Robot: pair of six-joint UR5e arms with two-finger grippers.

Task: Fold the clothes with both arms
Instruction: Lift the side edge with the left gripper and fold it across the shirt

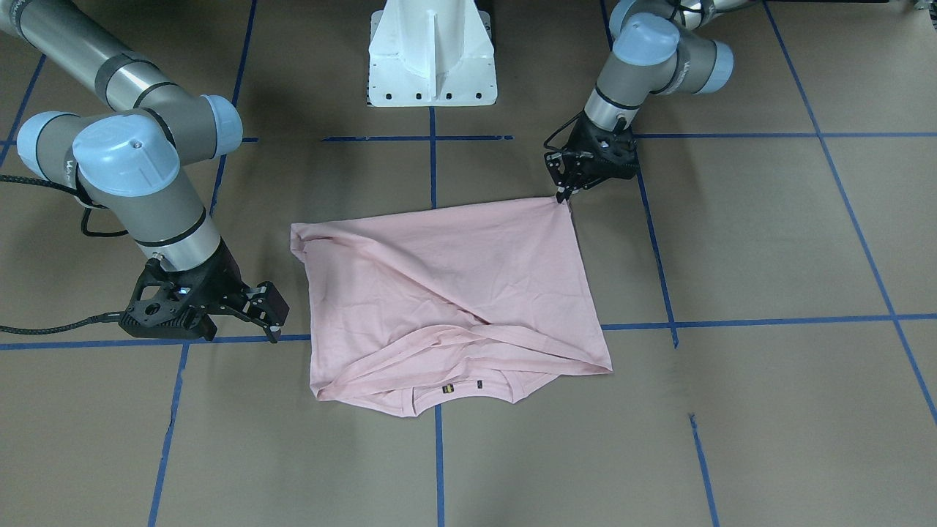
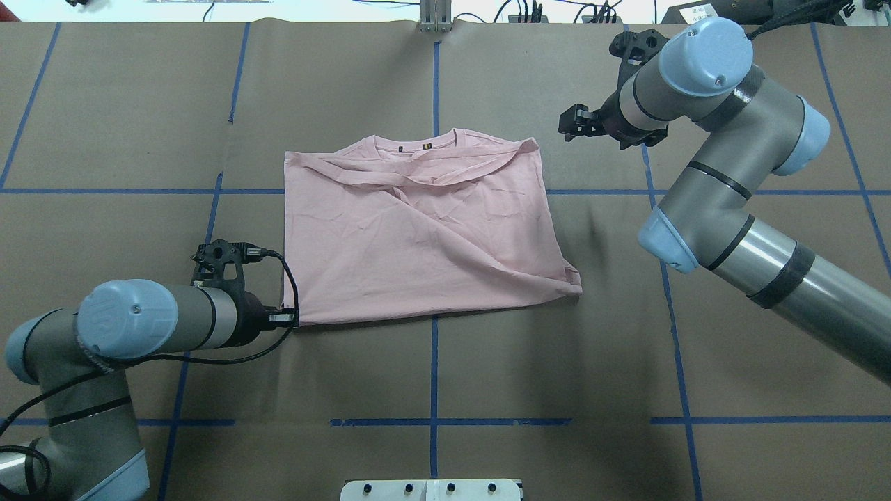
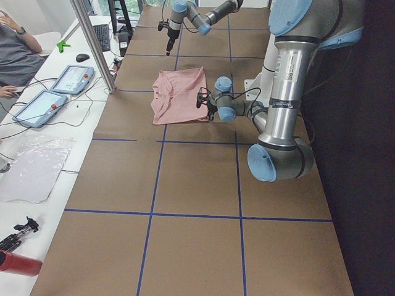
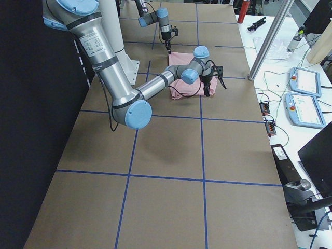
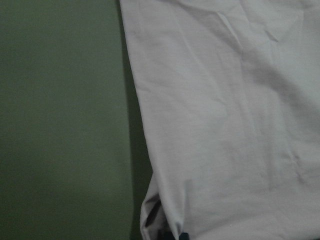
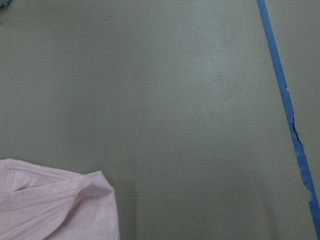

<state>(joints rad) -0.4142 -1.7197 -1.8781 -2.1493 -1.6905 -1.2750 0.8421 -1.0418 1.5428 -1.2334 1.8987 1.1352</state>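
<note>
The pale pink T-shirt (image 1: 454, 278) lies flat and folded on the brown table, collar and small label toward the far side (image 2: 418, 147). Its dog print is hidden. My left gripper (image 1: 565, 195) is low at the shirt's near-left corner (image 2: 296, 316), shut on the cloth, which is drawn to a point there. The left wrist view shows the shirt (image 5: 225, 125) close up. My right gripper (image 1: 272, 315) is open and empty, just off the shirt's far-right corner (image 2: 567, 125). The right wrist view shows that corner of the shirt (image 6: 55, 200) on bare table.
The white flanged pedestal (image 1: 432, 66) stands at the table's robot side. Blue tape lines (image 2: 434, 369) cross the brown table cover. A side bench with tablets (image 3: 68, 80) and an operator lies beyond the far edge.
</note>
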